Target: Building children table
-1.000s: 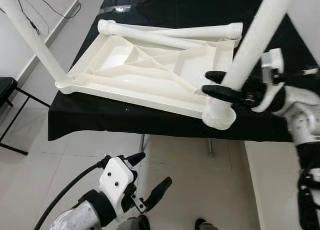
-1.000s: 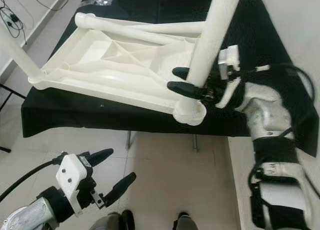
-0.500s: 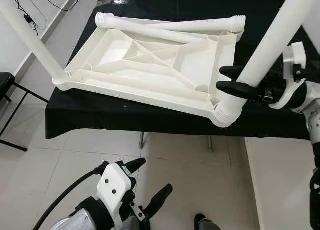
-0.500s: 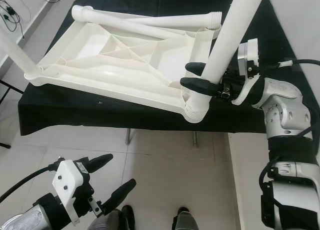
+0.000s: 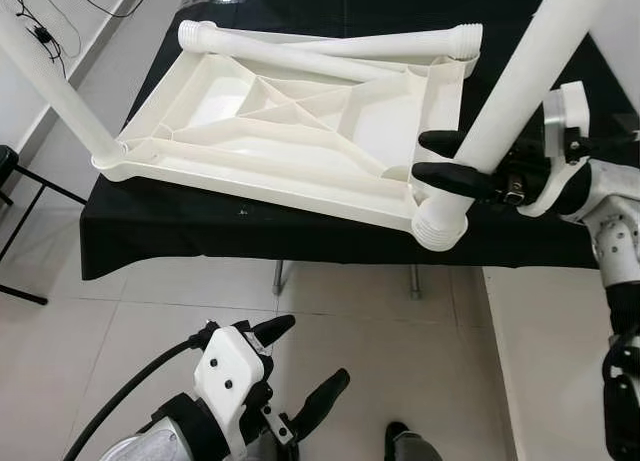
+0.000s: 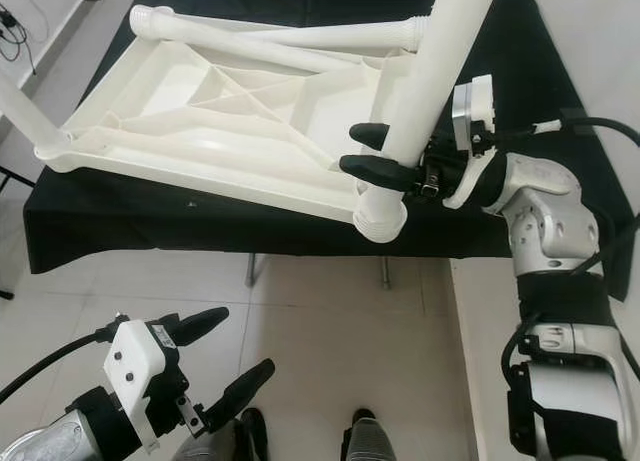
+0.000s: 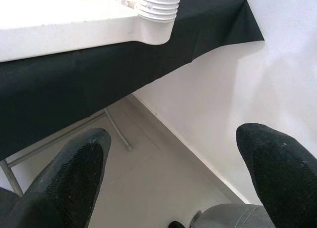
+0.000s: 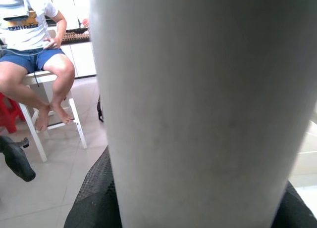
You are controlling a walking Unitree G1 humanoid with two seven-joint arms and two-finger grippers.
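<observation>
Lighting: bright, even, diffuse daylight; my head views sharp, shadows soft. White tabletop (image 5: 300, 131) near overexposed against the black cloth (image 5: 180, 231). My right wrist view: leg (image 8: 198, 104) too close, blurred. My left wrist view: fingertips (image 7: 74, 183) soft-focus.

The print on the seated person's shirt (image 8: 22, 18) seems too blurred to read.
</observation>
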